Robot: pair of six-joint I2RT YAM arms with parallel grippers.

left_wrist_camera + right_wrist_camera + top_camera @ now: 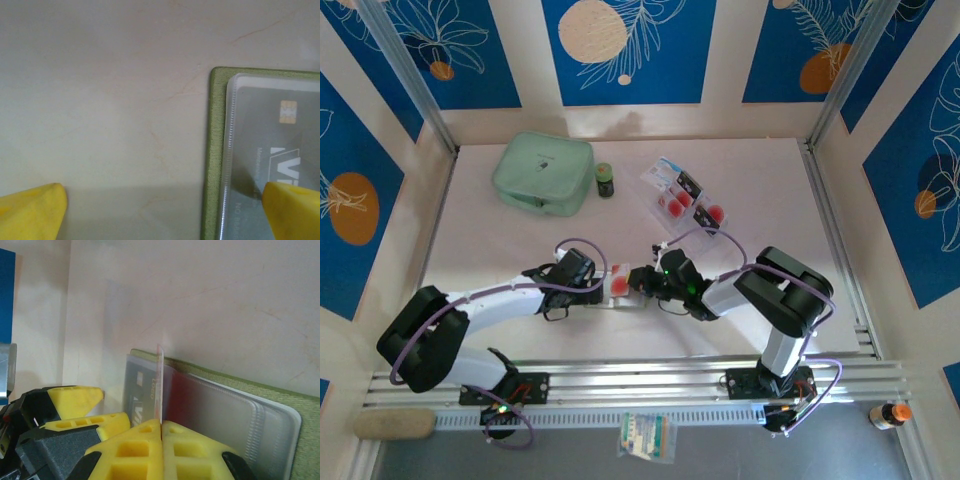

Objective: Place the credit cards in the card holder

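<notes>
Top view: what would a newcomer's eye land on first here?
The left gripper and right gripper meet mid-table over the open card holder; the right one pinches a credit card edge-on at its clear sleeves. At the back lie the mint-green pouch, left, and the loose credit cards, right.

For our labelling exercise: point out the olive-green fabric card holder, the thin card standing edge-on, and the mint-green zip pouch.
Olive-green fabric card holder (212,150): left wrist view, left border.
Thin card standing edge-on (160,385): right wrist view, upright edge.
Mint-green zip pouch (542,172): top external view, top face.
</notes>
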